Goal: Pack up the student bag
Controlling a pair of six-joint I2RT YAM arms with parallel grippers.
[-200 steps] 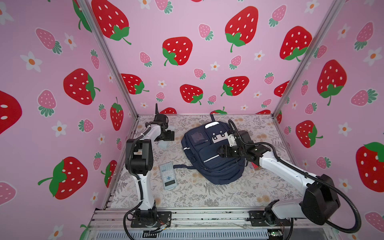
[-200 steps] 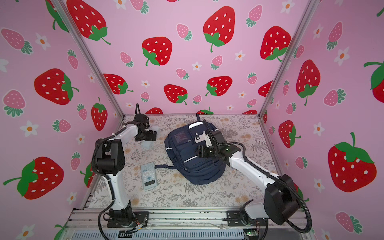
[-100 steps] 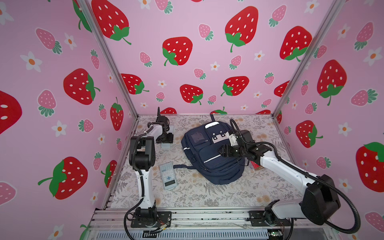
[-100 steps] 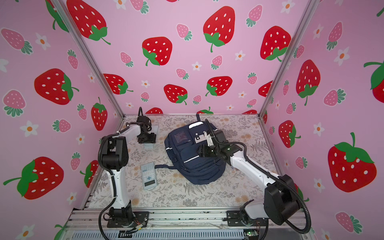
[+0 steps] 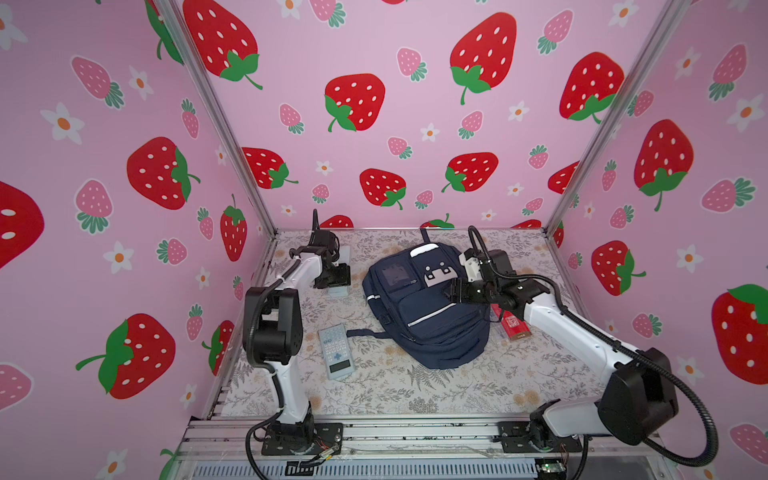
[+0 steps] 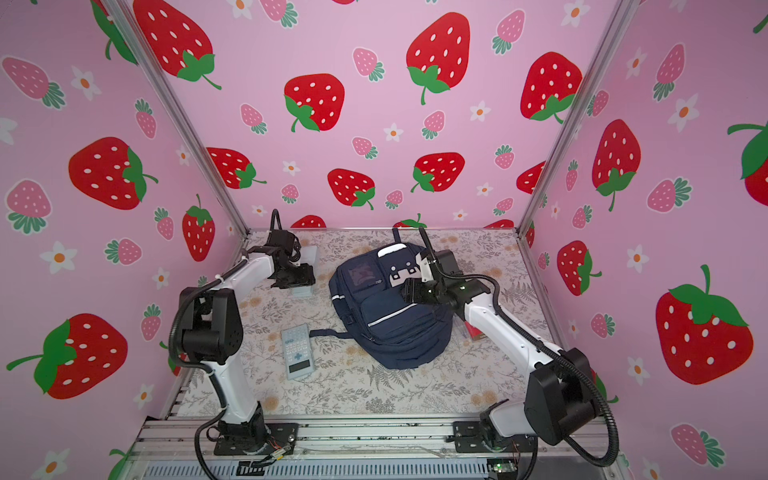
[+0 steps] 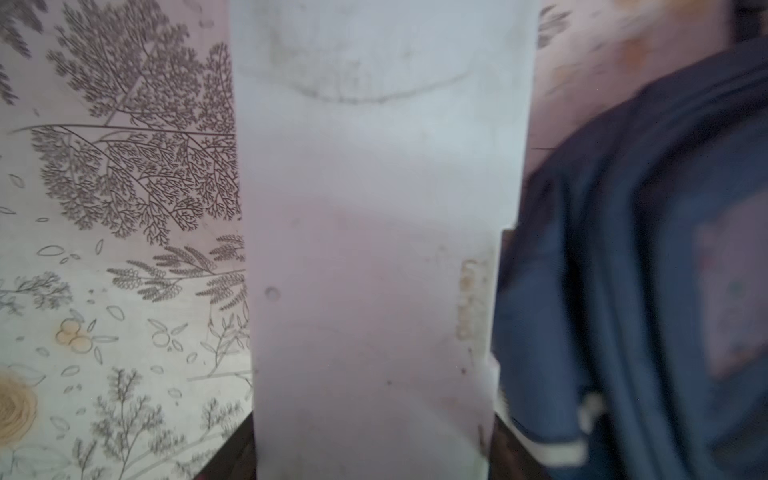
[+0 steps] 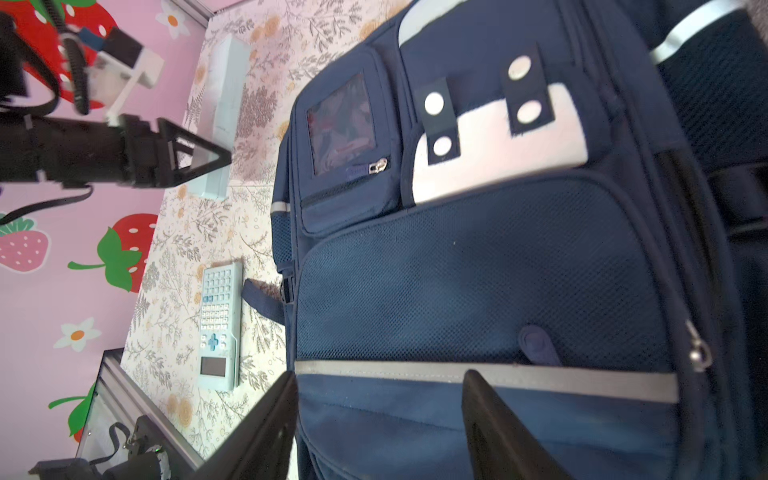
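Note:
The student bag (image 5: pixel 428 320) (image 6: pixel 390 328) lies flat in the middle of the floral table, navy with silver stripes and a white patch. My right gripper (image 5: pixel 451 291) (image 6: pixel 405 293) hovers over its upper right front. In the right wrist view that gripper (image 8: pixel 380 376) is open, with only bag fabric (image 8: pixel 498 270) showing below the gap. At the back left my left gripper (image 5: pixel 334 276) (image 6: pixel 297 279) is shut on a pale blue box (image 5: pixel 341 291) (image 6: pixel 303 291). In the left wrist view the box (image 7: pixel 374 208) fills the gap between the jaws, beside the bag (image 7: pixel 644 249).
A light blue calculator (image 5: pixel 336 351) (image 6: pixel 296 351) (image 8: pixel 218 324) lies on the table left of the bag, beside a loose strap. A red packet (image 5: pixel 513 326) (image 6: pixel 471 330) lies right of the bag, partly under my right arm. Pink strawberry walls enclose three sides.
My left gripper has swung in over the pale blue box and closed on its sides. My right gripper has narrowed a little and barely shifted over the bag.

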